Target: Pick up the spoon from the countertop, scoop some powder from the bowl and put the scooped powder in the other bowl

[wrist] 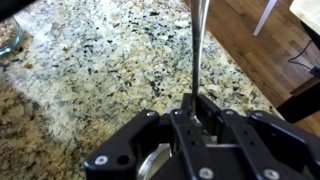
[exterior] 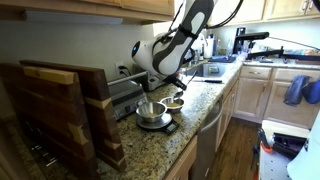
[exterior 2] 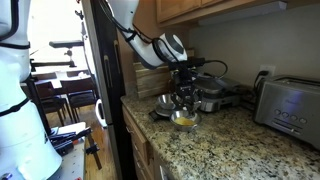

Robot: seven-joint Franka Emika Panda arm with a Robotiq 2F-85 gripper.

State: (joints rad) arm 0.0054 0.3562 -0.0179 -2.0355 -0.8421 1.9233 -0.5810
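Observation:
My gripper [wrist: 200,112] is shut on the spoon, and the thin metal handle [wrist: 199,45] sticks out straight over the speckled granite countertop [wrist: 90,70]. The spoon's scoop end is hidden under the gripper. A curved shiny rim [wrist: 152,162] shows just beneath the jaws; it looks like the smaller shallow bowl. In both exterior views the gripper [exterior: 182,87] [exterior 2: 185,97] hangs low over the two bowls. The steel bowl [exterior: 152,115] [exterior 2: 165,102] sits beside the smaller shallow bowl [exterior: 176,101] [exterior 2: 184,120], whose inside is yellowish-tan with powder.
Wooden cutting boards [exterior: 60,110] stand on the counter. A toaster [exterior 2: 290,100] and a dark appliance [exterior 2: 215,97] stand by the wall. The counter edge [exterior 2: 140,130] drops to cabinets and floor. A glass item [wrist: 8,35] sits at the corner of the wrist view.

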